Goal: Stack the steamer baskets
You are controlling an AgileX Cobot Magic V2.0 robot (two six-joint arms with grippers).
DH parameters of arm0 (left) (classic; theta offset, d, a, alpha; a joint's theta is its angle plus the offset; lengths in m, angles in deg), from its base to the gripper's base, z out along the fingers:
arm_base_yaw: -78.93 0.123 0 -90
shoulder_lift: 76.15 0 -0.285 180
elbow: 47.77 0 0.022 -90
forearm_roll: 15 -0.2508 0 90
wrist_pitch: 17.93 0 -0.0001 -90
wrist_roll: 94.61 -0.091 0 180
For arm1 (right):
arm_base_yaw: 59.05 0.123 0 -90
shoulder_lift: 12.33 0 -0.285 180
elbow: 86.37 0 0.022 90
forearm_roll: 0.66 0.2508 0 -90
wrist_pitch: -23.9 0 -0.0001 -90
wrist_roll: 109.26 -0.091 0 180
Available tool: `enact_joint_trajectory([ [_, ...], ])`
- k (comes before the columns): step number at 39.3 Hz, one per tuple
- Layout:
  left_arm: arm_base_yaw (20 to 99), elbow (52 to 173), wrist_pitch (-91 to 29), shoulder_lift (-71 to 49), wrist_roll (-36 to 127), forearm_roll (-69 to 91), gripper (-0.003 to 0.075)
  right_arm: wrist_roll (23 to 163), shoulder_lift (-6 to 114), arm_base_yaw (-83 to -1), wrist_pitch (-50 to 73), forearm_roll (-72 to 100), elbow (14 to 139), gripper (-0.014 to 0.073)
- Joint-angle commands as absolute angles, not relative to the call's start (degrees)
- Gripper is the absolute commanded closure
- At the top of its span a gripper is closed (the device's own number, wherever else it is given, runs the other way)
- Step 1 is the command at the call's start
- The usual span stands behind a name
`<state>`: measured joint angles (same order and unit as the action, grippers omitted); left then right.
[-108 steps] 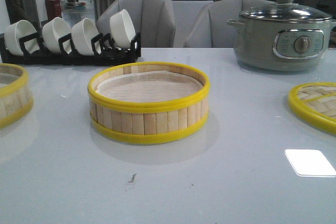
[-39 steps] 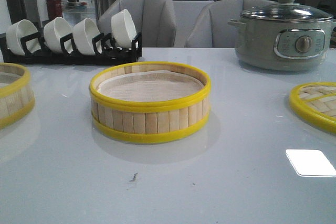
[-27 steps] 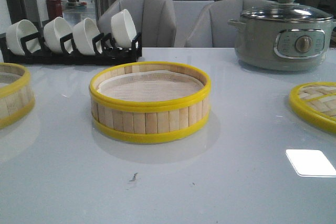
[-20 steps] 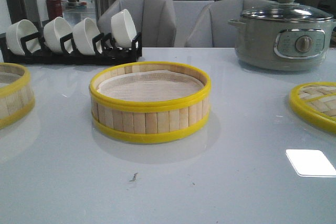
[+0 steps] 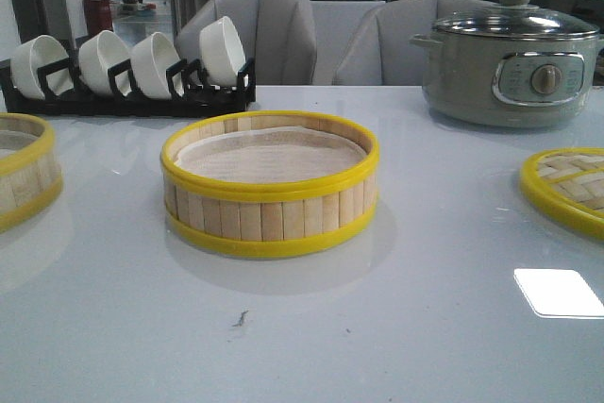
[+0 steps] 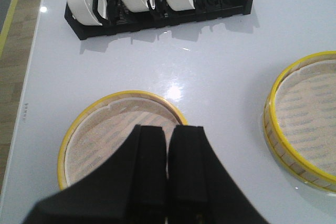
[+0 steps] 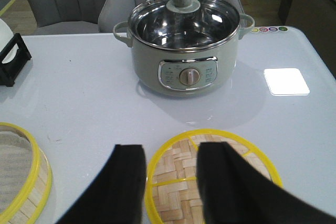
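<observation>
One steamer basket with bamboo slats, yellow rims and a white liner stands mid-table; it also shows in the left wrist view and in the right wrist view. A second basket stands at the left edge. My left gripper is shut and empty, high above that second basket. The woven yellow-rimmed lid lies flat at the right. My right gripper is open and empty, high above the lid, straddling its left rim. Neither gripper shows in the front view.
A black rack holding several white bowls stands at the back left, also in the left wrist view. A grey-green electric pot with a glass lid stands at the back right. Grey chairs stand behind the table.
</observation>
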<state>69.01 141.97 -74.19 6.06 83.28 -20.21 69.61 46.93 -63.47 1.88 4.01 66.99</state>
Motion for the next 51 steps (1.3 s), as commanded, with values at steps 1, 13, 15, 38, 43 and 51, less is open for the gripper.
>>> enact_joint_trajectory([
  [1,69.0,143.6,-70.9,4.6,84.0,-19.7,0.0634,69.9,46.8,-63.6,7.6,3.5,69.2,0.0135],
  [13,69.0,143.6,-71.5,5.2,84.0,-19.3,0.0547,69.9,46.8,-63.6,7.6,3.5,69.2,0.0151],
  [15,69.0,143.6,-71.5,5.7,84.0,-19.4,0.0493,69.9,46.8,-63.6,7.5,3.5,69.2,0.0151],
  [38,69.0,143.6,-72.9,22.4,85.1,-17.4,0.0266,69.9,46.8,-63.6,7.1,3.5,69.2,0.0151],
  [43,69.0,143.6,-71.5,26.8,85.1,-17.4,0.0266,69.9,46.8,-63.6,7.0,3.5,69.2,0.0151],
  [51,69.0,143.6,-68.8,32.6,85.1,-17.4,0.0266,69.9,46.8,-63.6,6.5,3.5,69.2,0.0151],
])
